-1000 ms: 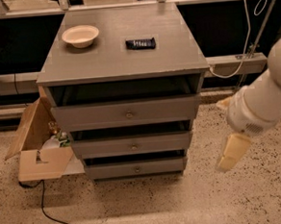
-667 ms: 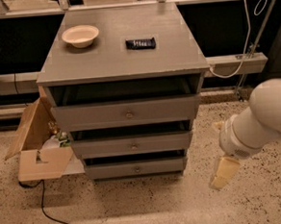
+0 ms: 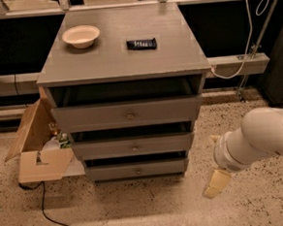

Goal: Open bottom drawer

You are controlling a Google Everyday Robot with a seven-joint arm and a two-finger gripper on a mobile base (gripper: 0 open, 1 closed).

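Your gripper [image 3: 216,183] drops lower and drifts left versus second ago; now low, right of bottom drawer [image 3: 111,172], well apart from knob [image 3: 138,171]. Grip state: open, empty. Drawer looks shut; approach only.

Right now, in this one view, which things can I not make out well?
Inside of the bottom drawer: camera view, dark, hidden under the middle drawer front.
Small black object on the cabinet top: too small to identify.
Cardboard box contents: partly hidden by its flap.
Arm behind the gripper, which hangs low, right of the bottom drawer and apart from it: cut off by the right edge.
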